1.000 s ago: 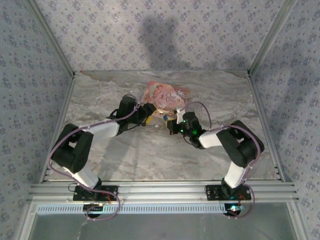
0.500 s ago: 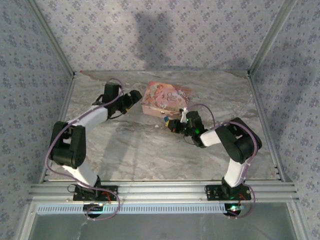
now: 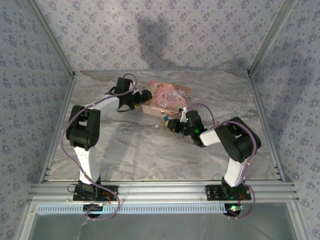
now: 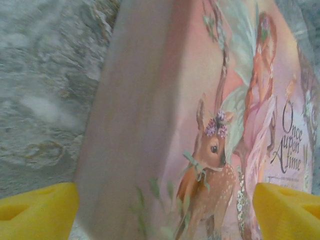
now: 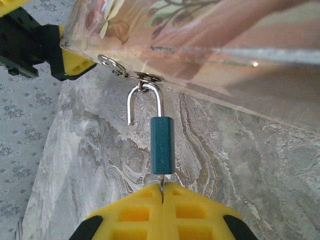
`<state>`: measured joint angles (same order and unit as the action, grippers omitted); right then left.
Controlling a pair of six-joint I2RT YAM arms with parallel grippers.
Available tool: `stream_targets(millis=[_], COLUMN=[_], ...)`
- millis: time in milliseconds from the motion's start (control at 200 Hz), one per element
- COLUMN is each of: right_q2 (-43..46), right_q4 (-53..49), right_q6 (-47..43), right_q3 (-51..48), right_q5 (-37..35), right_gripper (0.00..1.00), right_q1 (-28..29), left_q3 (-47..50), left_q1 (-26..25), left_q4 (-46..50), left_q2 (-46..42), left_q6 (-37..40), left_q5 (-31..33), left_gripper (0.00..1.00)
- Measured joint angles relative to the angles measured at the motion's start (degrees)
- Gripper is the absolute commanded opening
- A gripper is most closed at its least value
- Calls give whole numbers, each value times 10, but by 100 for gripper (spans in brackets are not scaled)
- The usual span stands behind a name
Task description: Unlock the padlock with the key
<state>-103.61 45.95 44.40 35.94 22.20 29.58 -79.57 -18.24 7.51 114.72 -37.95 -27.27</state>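
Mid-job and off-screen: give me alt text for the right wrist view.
A teal padlock is hooked by its silver shackle through the pink box's hasp, one shackle leg free of the body. Below, the right gripper's shut yellow fingers pinch a thin key entering the padlock's base.

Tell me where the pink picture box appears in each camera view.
Top external: the pink box at the tabletop's far centre.
Left wrist: the box, centre, between the left gripper's fingers.
Right wrist: the box along the top, padlock hanging below.
Shared landmark: the grey marbled tabletop.
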Motion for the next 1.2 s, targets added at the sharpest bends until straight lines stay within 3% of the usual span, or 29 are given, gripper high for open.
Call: stream_targets(millis=[70,130,275,804,1199], right_q2=[0,0,0,48,41], right_q4=[0,-2,-9,-97,-82], right_q6=[0,0,-5,-87,-154], right_q3=[0,0,2,3,38], right_q5=[0,0,-3,-3,60], right_gripper=[0,8,15,45,52], right_q1=[0,-1,-2,-37,-94], left_q3=[-7,-7,-7,61,127], left_q1=[-5,-5,-5,-7,-18], left_q4=[0,0,-2,-58,-68], left_q2=[11,16,16,-18,-75], left_q6=[3,3,9,15,12], left_q5=[-1,-4,-5,15,44], left_gripper=[78,73,68,67,67])
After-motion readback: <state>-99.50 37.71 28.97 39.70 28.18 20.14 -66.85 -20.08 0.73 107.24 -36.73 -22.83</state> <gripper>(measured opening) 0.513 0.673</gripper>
